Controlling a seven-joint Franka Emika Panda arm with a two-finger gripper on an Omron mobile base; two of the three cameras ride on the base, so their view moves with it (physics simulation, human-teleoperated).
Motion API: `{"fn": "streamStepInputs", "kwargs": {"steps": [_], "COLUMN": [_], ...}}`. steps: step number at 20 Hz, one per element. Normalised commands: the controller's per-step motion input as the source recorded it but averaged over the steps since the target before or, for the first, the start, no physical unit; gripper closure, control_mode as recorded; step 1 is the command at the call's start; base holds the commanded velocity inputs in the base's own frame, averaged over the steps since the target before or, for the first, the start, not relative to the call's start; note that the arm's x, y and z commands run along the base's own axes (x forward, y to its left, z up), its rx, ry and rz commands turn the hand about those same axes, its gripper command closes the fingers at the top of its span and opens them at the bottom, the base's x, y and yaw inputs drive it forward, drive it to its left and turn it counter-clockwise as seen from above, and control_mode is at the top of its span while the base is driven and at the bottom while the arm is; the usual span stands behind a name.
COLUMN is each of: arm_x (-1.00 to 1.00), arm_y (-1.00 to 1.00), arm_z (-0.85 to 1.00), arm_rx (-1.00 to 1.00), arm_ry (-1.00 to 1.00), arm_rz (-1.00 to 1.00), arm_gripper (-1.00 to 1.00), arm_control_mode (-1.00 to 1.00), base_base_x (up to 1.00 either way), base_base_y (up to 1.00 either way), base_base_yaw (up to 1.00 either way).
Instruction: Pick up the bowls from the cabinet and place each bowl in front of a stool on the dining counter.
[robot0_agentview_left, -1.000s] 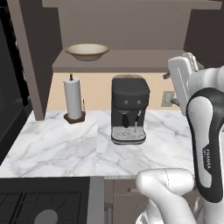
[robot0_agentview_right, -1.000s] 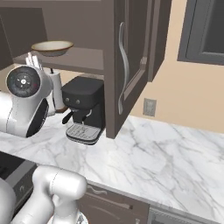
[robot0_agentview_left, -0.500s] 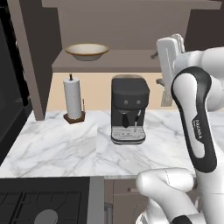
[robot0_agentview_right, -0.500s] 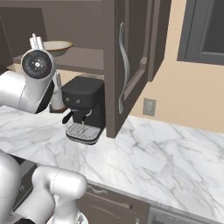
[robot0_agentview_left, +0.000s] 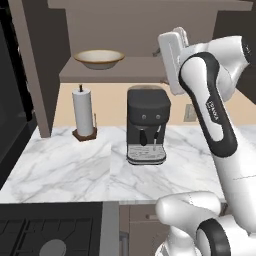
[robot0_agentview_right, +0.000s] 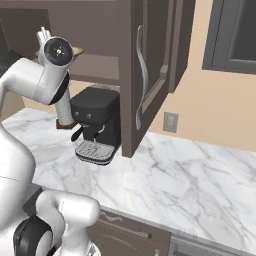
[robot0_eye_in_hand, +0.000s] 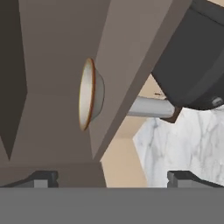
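left base view: cream bowl (robot0_agentview_left: 99, 58) on cabinet shelf (robot0_agentview_left: 112, 70).

Raised arm, gripper (robot0_eye_in_hand: 113, 178) wide open

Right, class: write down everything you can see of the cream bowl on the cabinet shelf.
The cream bowl is wide and shallow, looks like glazed ceramic, with a thin tan-gold rim and a darker ring inside. It sits upright on the flat shelf of the dark brown cabinet, above the paper towel roll and left of the coffee machine. Only the shelf touches it. It appears empty.
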Motion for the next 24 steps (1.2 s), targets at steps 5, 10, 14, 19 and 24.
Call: {"fn": "streamStepInputs", "kwargs": {"steps": [5, 10, 14, 19, 24], "arm_x": [0.66, 0.62, 0.67, 0.62, 0.49], "arm_y": [0.77, 0.37, 0.10, 0.00, 0.00], "arm_z": [-0.07, 0.00, 0.00, 0.00, 0.00], "arm_rx": [0.00, 0.00, 0.00, 0.00, 0.00], "arm_ry": [0.00, 0.00, 0.00, 0.00, 0.01], "arm_rz": [0.01, 0.00, 0.00, 0.00, -0.01], "arm_gripper": [-1.00, -1.00, -1.00, -1.00, -1.00], "arm_control_mode": [-1.00, -1.00, -1.00, -1.00, -1.00], "base_base_x": [0.00, 0.00, 0.00, 0.00, 0.00], "base_base_y": [0.00, 0.00, 0.00, 0.00, 0.00], "base_base_yaw": [0.00, 0.00, 0.00, 0.00, 0.00]}}
